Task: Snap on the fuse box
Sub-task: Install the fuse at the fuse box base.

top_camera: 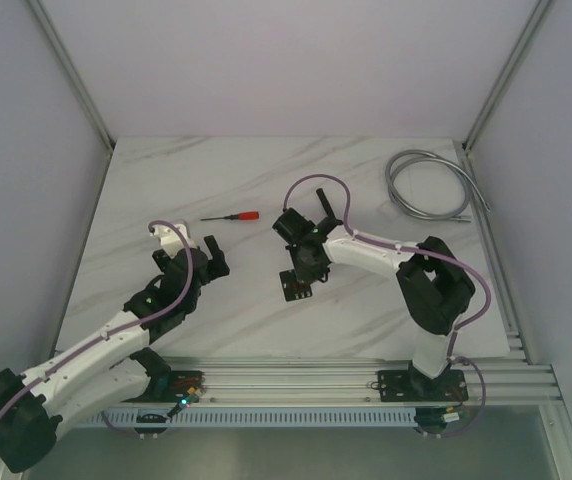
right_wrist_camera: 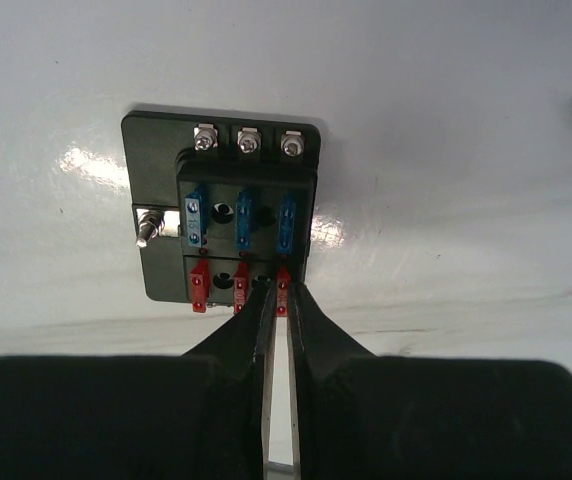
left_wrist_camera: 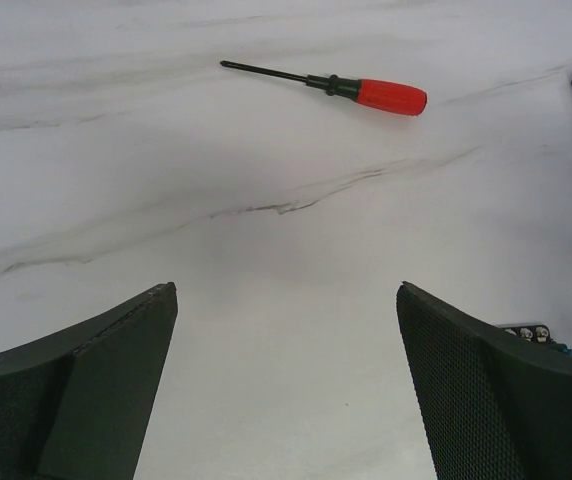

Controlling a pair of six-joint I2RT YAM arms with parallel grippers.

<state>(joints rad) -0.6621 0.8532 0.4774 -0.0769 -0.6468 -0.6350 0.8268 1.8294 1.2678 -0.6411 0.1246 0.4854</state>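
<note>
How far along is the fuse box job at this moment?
Done: three blue fuses and three red fuses sit in the fuse box. In hand: the right gripper pinches the rightmost red fuse. Still to do: no cover shows on it; the left gripper hangs open.

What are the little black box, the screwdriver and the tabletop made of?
The fuse box: matt black body, likely plastic; shiny screws on top look metal. The screwdriver: glossy red handle, probably plastic; thin dark shaft, likely metal. The table: white with grey veins and soft glare, marble or a marble-look laminate; cannot tell which.
</note>
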